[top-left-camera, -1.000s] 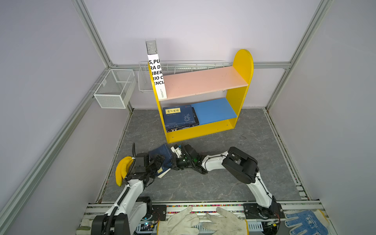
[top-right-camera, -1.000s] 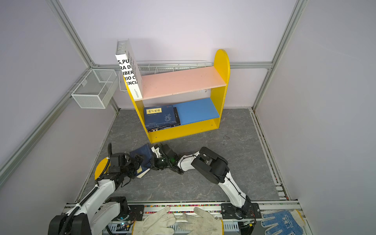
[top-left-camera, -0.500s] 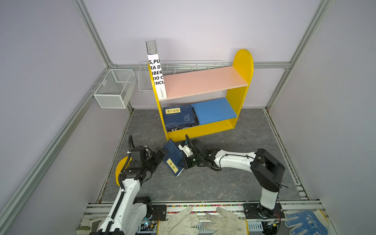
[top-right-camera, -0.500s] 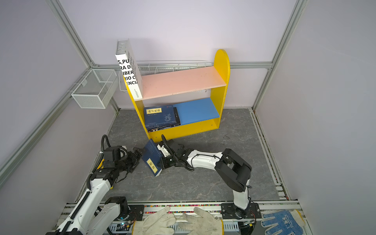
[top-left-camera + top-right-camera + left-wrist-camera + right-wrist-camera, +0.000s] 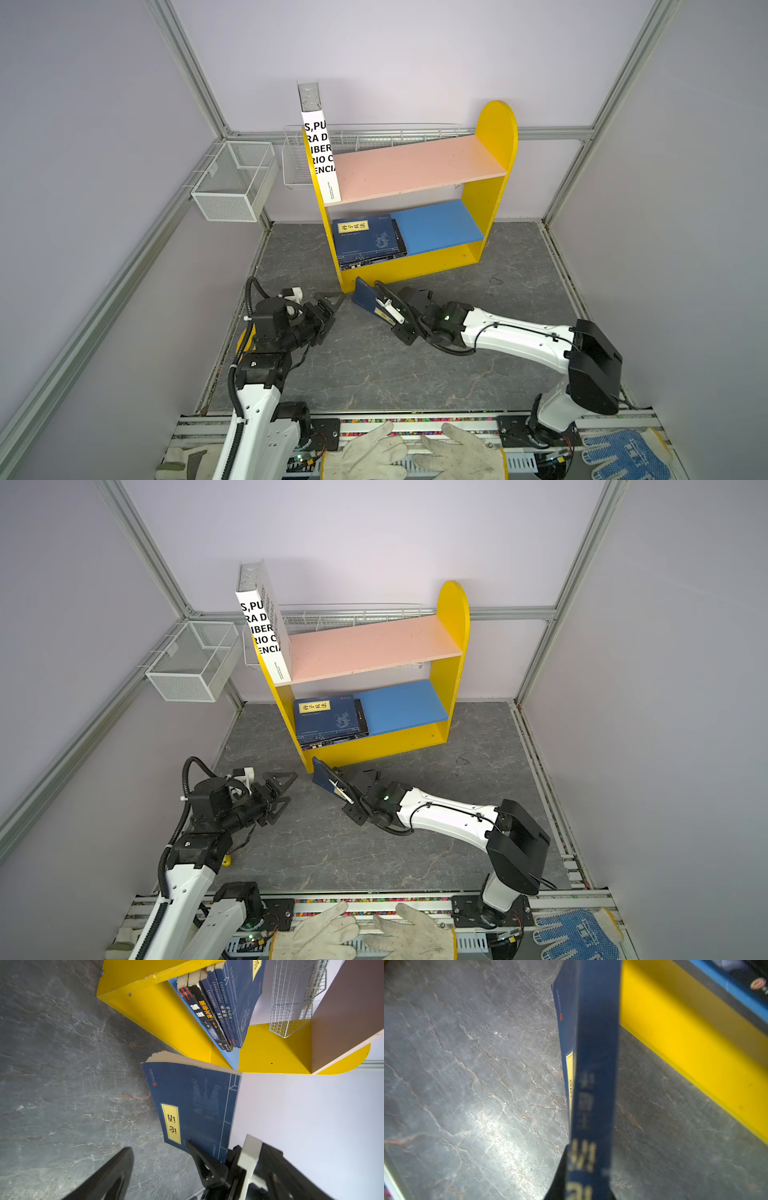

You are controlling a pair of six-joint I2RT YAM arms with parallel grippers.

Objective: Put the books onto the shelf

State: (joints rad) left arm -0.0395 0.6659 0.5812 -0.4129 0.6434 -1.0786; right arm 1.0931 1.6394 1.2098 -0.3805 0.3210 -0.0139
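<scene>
My right gripper (image 5: 384, 309) (image 5: 340, 791) is shut on a thin navy book (image 5: 365, 296) (image 5: 323, 774) (image 5: 195, 1103) (image 5: 596, 1059) with a yellow label. It holds the book on edge, close to the front left corner of the yellow shelf (image 5: 494, 137) (image 5: 453, 613). My left gripper (image 5: 330, 301) (image 5: 280, 785) stands open and empty just left of the book, one finger (image 5: 112, 1172) over the floor. A stack of navy and black books (image 5: 368, 241) (image 5: 328, 719) (image 5: 218, 1012) lies on the blue lower board. The large white book (image 5: 318, 153) (image 5: 266, 633) stands at the pink board's left end.
White wire baskets (image 5: 297, 166) hang on the left wall (image 5: 235, 178) and behind the shelf. Work gloves (image 5: 415, 453) and a blue glove (image 5: 623, 453) lie on the front rail. The right half of the blue board (image 5: 436, 224) is bare.
My right gripper has carried the navy book away from the left gripper toward the shelf's front corner, turning it on edge as the arm stretched out. The left gripper stayed open and lifted.
</scene>
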